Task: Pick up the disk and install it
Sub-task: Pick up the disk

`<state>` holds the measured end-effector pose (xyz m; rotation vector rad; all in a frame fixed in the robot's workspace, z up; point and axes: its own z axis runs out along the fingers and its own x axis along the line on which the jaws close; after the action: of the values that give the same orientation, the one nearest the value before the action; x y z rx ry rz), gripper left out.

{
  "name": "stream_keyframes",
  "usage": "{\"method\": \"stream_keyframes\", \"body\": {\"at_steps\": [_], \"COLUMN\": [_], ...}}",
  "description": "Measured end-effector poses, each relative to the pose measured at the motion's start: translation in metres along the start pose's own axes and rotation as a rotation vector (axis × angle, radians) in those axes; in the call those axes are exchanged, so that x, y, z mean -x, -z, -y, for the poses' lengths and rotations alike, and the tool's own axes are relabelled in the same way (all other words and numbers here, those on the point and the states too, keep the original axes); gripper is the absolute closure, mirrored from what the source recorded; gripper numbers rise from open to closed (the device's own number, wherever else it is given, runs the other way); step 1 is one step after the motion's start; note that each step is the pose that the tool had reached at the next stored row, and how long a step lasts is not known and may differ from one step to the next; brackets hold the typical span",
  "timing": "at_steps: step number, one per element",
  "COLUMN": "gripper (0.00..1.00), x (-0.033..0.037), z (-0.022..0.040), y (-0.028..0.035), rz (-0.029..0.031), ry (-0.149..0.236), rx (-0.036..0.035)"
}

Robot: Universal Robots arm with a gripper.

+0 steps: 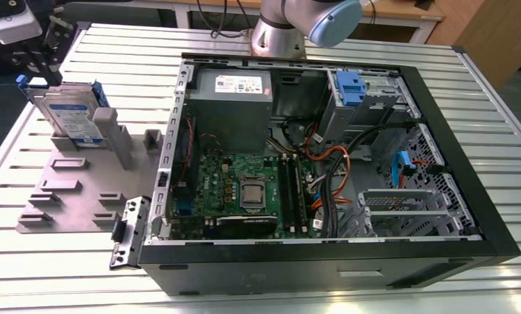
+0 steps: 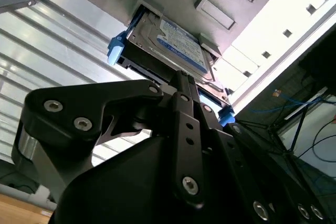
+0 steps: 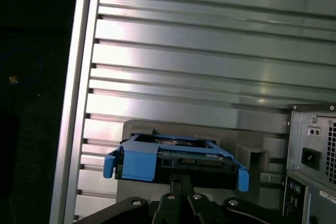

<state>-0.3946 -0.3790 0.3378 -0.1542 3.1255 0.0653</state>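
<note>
The disk point(image 1: 72, 118) stands on edge in a grey holder point(image 1: 77, 186) at the exterior view's left, outside the open computer case point(image 1: 469, 196). It is silver with a white-and-blue label and a blue frame. My gripper point(image 1: 35, 77) hangs over the disk's upper end. In both wrist views the black fingers point(image 3: 181, 184) run together to a narrow point right at the disk's point(image 3: 136, 163) edge. The gripper point(image 2: 184, 80) looks shut, its tips against the disk point(image 2: 178, 43), which still rests in the holder.
The case lies open on a slatted metal table point(image 1: 469, 78), showing a motherboard point(image 1: 242, 190), power supply point(image 1: 234, 98) and cables. A drive bay with a blue latch point(image 1: 351, 88) sits at the case's far right corner. The arm's base point(image 1: 282, 33) stands behind the case.
</note>
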Motion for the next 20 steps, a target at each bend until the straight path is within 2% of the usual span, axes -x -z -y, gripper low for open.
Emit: {"method": "stream_keyframes", "body": {"at_steps": [20], "gripper": [0.89], "x": [0.0], "z": [0.0], "y": [-0.0008], "rz": [-0.0145], "ry": [0.352], "rx": [0.0048]}}
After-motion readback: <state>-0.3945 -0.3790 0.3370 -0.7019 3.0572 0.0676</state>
